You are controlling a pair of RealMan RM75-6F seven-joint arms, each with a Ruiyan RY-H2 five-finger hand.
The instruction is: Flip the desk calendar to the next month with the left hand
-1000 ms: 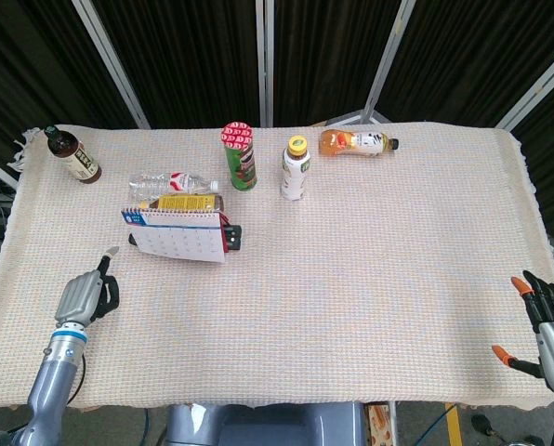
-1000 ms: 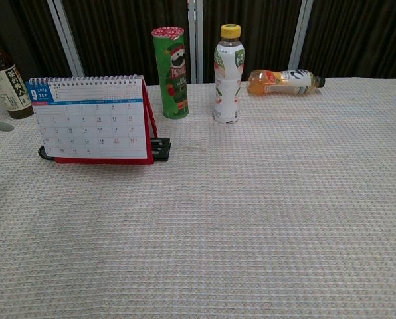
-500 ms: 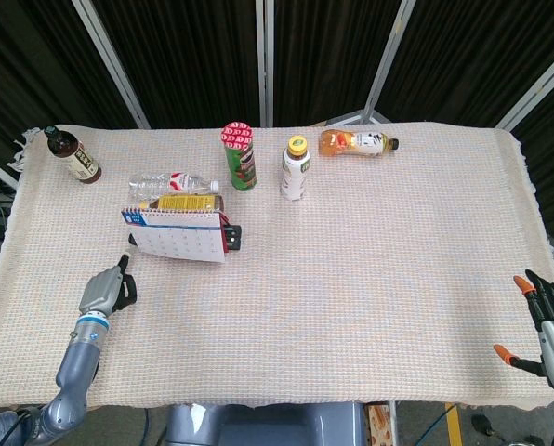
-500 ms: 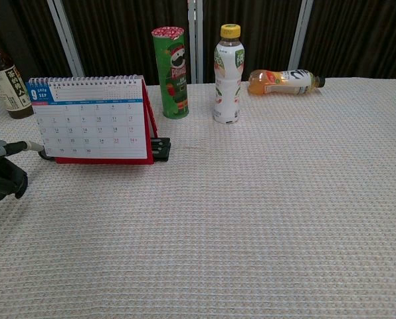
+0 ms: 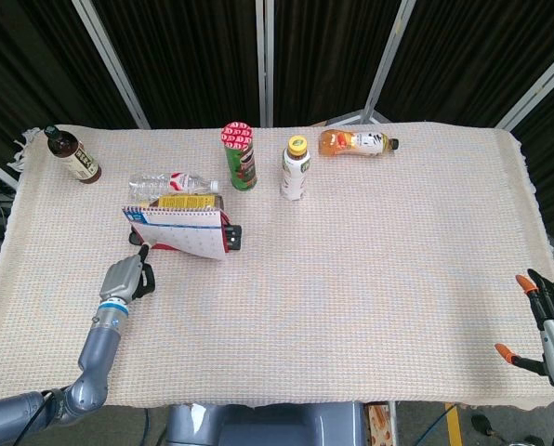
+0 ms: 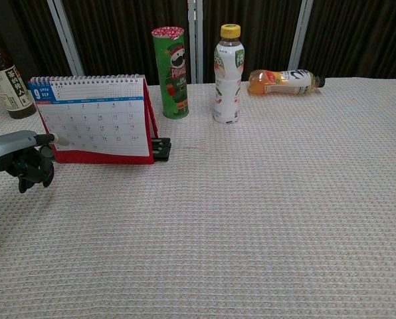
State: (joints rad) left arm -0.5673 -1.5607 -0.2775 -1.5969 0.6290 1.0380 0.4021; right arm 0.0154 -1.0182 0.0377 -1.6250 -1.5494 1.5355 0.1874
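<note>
The September page of the desk calendar (image 6: 95,119) stands lifted off its red base, just past the tip of the one extended finger (image 6: 57,140) of the left hand (image 6: 18,159). The likely slip — that lone finger losing the sheet's lower left edge, or shoving the whole stand backward. The other fingers are curled in, grasping nothing, forearm low. The right hand (image 5: 548,327) idles well apart, fingers spread.

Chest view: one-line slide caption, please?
Left hand lifts the desk calendar September page's lower left corner.
</note>
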